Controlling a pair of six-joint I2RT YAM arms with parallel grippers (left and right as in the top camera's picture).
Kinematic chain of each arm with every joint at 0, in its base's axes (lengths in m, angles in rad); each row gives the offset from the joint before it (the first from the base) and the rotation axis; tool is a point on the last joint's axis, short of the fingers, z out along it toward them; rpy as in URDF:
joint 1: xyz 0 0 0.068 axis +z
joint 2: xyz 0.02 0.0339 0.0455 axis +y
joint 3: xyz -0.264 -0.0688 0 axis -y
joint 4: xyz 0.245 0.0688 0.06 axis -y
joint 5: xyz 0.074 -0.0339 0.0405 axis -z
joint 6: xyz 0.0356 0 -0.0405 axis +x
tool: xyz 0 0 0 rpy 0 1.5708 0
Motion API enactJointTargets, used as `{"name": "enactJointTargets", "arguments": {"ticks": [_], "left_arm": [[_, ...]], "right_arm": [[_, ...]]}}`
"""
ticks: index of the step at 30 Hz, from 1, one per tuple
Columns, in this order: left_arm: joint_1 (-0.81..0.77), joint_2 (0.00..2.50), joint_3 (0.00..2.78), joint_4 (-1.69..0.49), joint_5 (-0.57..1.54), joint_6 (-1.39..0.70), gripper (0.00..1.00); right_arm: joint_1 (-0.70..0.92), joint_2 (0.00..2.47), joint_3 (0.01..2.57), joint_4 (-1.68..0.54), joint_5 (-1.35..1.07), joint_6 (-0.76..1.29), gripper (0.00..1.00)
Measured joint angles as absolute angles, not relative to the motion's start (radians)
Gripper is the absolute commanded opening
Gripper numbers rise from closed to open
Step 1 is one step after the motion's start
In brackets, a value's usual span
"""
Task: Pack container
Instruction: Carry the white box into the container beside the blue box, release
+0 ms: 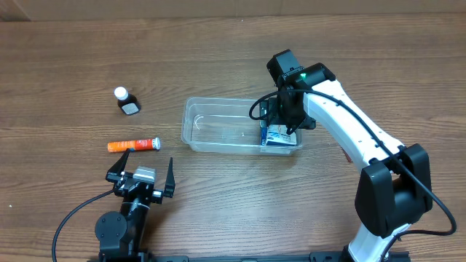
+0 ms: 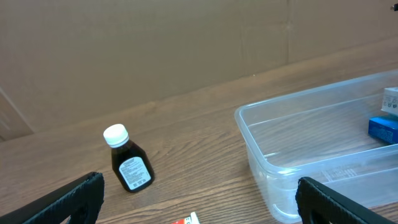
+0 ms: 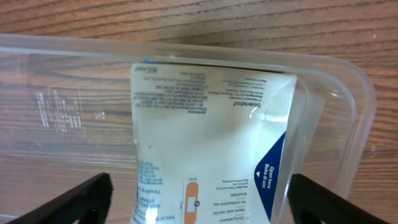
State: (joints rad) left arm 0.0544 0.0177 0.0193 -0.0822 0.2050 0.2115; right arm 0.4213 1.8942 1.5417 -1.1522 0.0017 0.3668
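The clear plastic container (image 1: 222, 127) lies at the table's middle; it also shows in the left wrist view (image 2: 298, 134) and the right wrist view (image 3: 348, 81). A white and blue bandage box (image 1: 280, 137) lies inside at its right end, filling the right wrist view (image 3: 211, 143) and showing at the edge of the left wrist view (image 2: 385, 124). My right gripper (image 1: 287, 116) hovers just above the box, its fingers (image 3: 199, 199) open wide on either side. My left gripper (image 1: 143, 171) is open and empty near the front left (image 2: 199, 199).
A dark bottle with a white cap (image 1: 127, 102) (image 2: 129, 165) stands left of the container. An orange tube (image 1: 133, 145) lies in front of it, just ahead of my left gripper; its tip shows in the left wrist view (image 2: 186, 219).
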Motion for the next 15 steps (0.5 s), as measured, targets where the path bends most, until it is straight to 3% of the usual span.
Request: {"name": "enactJointTargets", "arguments": {"ticks": [4,6,7,9,11,15], "left_arm": [[0.054,0.018,0.019,-0.082,0.205,0.212,1.0],[0.054,0.018,0.019,-0.082,0.205,0.212,1.0],[0.054,0.018,0.019,-0.082,0.205,0.212,1.0],[0.054,0.018,0.019,-0.082,0.205,0.212,1.0],[0.054,0.018,0.019,-0.082,0.205,0.212,1.0],[0.054,0.018,0.019,-0.082,0.205,0.212,1.0]], "right_arm": [[0.421,1.894,1.542,-1.154,0.004,0.366,0.95],[0.421,1.894,1.542,-1.17,0.001,0.366,0.87],[0.421,1.894,1.542,-1.196,-0.003,0.364,0.76],[0.421,1.894,1.544,-1.229,-0.006,0.37,0.34],[0.421,1.894,1.549,-1.245,-0.025,0.362,0.27],[0.422,1.894,1.552,-1.245,-0.039,0.366,0.23]]}}
